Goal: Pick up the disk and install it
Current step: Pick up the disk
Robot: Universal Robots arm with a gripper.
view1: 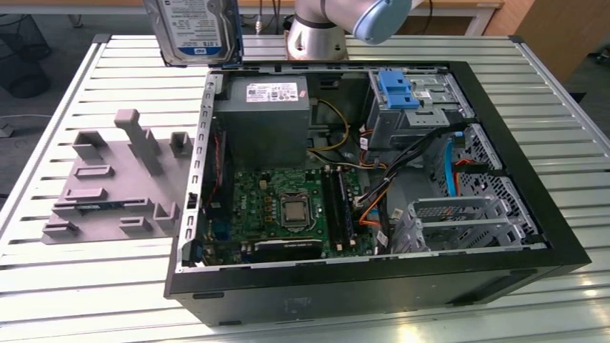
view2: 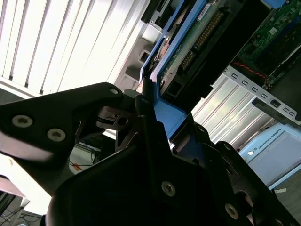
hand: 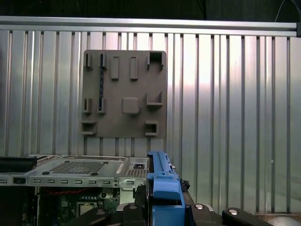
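Rundown, biggest first. One slatted aluminium table [view1: 86, 286] is carrying everything. One open black computer tower case [view1: 381, 286] is lying on its side, taking up most of the table from the near edge back toward the far edge. Inside it I'm counting one big grey metal power supply box [view1: 262, 118], one green motherboard [view1: 276, 193] and one bare blue plastic bracket [view1: 396, 89] sitting at the case's far end.

One flat grey fixture plate with raised holders [view1: 114, 179] is lying beside the case, toward the table's edge on the exterior view's left. A thin dark strip is standing in one of its slots, but I can't tell what it is.

One grey-and-blue robot arm [view1: 333, 21] is rising from the table's far edge, and the picture's upper edge is cutting most of it off.

One flat silver hard drive with a white-and-blue label and blue carrier frame, the disk [view1: 196, 32], is hanging upright in the air above the table's far edge, just past the case's far corner on the exterior view's left. Its upper part is getting cropped there too.

In both wrist views the black gripper [view2: 169, 117] is clamping the disk by its blue frame, fingers pressing either side. The second wrist view is catching the disk's circuit-board side, partly hidden behind the fingers.
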